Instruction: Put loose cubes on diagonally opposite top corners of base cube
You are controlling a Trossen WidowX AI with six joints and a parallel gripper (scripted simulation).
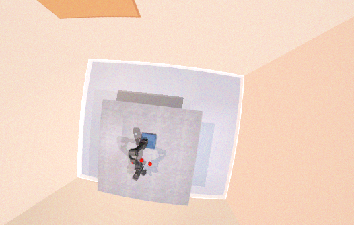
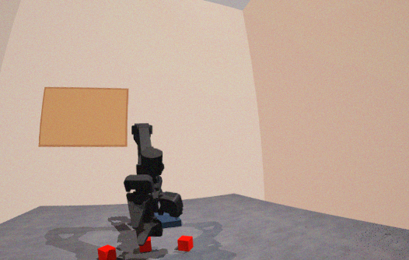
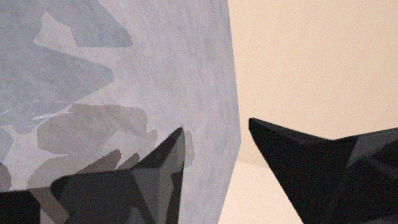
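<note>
Three bright red cubes [image 1: 150,164] [image 2: 185,243], apart, matching.

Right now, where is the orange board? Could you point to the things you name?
In the exterior view, the orange board [image 1: 95,8] [image 2: 83,117] is on the wall, left of the robot arm [image 2: 151,165].

You had a bare, lab-like room: beyond the gripper [image 1: 144,172] [image 3: 216,127], plain peach walls [image 1: 307,111] [image 2: 192,97] [image 3: 315,60] rose around a gray tabletop [image 1: 173,178] [image 2: 270,233] [image 3: 210,100].
</note>
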